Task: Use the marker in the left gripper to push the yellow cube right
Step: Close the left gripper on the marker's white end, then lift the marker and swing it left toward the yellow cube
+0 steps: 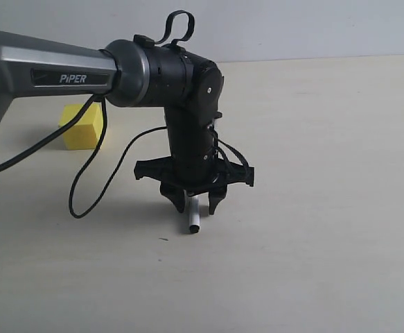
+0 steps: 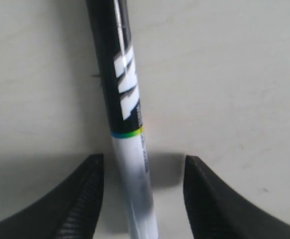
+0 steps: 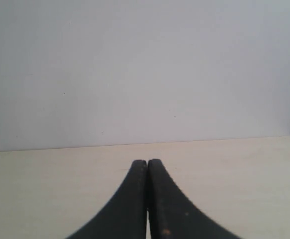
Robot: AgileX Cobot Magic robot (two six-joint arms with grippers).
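The dark grey-black robot arm marked "PiPER" point(image 1: 63, 73) comes in level from the left of the exterior view. It bends sharply down at its black wrist, so that the left claw point(image 1: 197, 208) points straight down at the pale, matte tabletop point(image 1: 326, 243). Its fingertips are at or just above the surface. Thin black cables point(image 1: 70, 198) sag in loops from the wrist towards the tabletop, and one more loops above the joint.

The left claw is about half open, straddling the slim black-and-white marker point(image 2: 120, 99) without gripping it. In the left wrist view a strip of bare tabletop shows between the pen and each finger, narrower on one side than the other. The marker appears to lie flat on the tabletop. Its white barrel runs between the fingers, its black half with white lettering reaches out past them, and a thin coloured band marks the join. From the exterior view only a short white stretch with a dark end shows below the fingers.

The small bright yellow cube point(image 1: 82, 126) sits on the tabletop just under the level forearm, to the left of the claw and well apart from the marker. A cable crosses in front of it.

The right claw point(image 3: 147, 162) is closed, its two black fingers pressed together with nothing between them. It is held above the tabletop and faces a plain pale wall point(image 3: 135, 74).
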